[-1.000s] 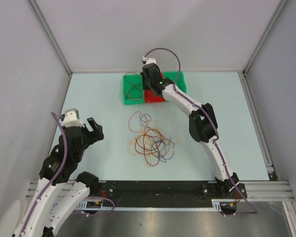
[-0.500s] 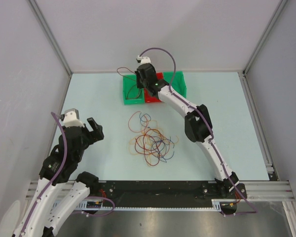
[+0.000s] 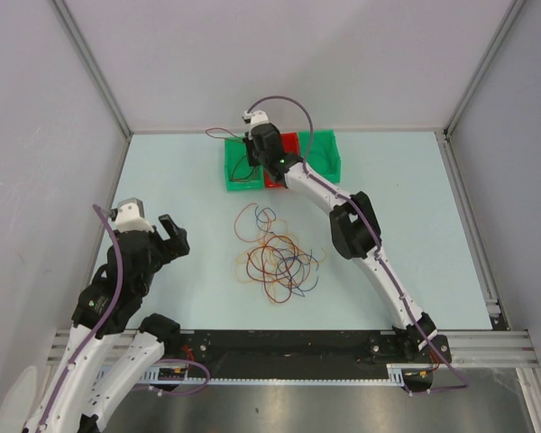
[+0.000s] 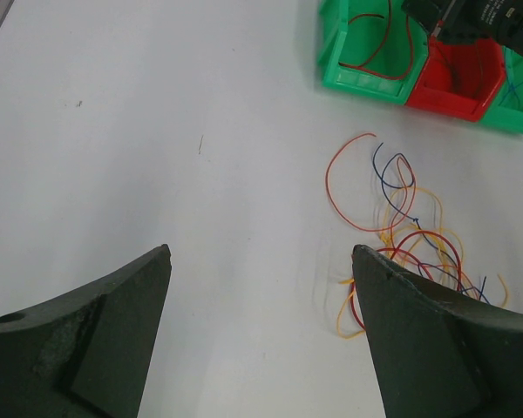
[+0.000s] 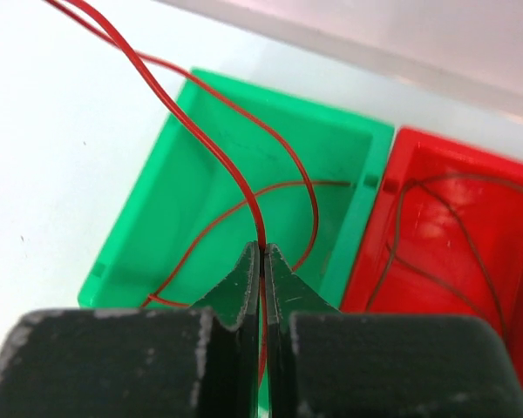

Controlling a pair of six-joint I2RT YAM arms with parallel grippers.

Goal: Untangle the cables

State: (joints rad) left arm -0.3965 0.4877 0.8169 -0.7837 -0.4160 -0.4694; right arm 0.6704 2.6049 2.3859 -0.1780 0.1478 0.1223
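- Since the earlier view, the white right arm has swung left across the pale tabletop (image 3: 415, 225). Its wrist was over the red plastic bin (image 3: 275, 178) and now stands over the left-hand green plastic bin (image 3: 237, 183). Apart from the held wire, nothing else has shifted.
- The left arm is parked at the near left. The left gripper (image 4: 260, 254) is spread wide and empty, well clear of the work.
- Three open bins sit in a row at the far edge, touching: green, red, then a second green bin (image 3: 325, 153).
- The main heap of thin coloured wire loops (image 3: 279, 262) lies mid-table between the two arms. It holds red, orange, yellow and blue strands, which cross one another. It is well apart from the bins, and most of the task remains to be done.
- The right gripper (image 5: 261, 251) is pinched fully together on a single thin red wire (image 5: 235, 174), directly above the green bin's floor.
- From the jaws the red wire rises and arcs out past the bin's left wall, beyond the wrist view.
- A thin red wire (image 5: 200, 228) already lies in that green bin, and a brown one lies in the red bin.
- Risk: most of the held loop hangs outside the rim. If released here, the springy wire could tip over the wall onto the table.
- Risk: the held strand crosses just above the red wire in the bin. It may hook that wire and drag it out on withdrawal.
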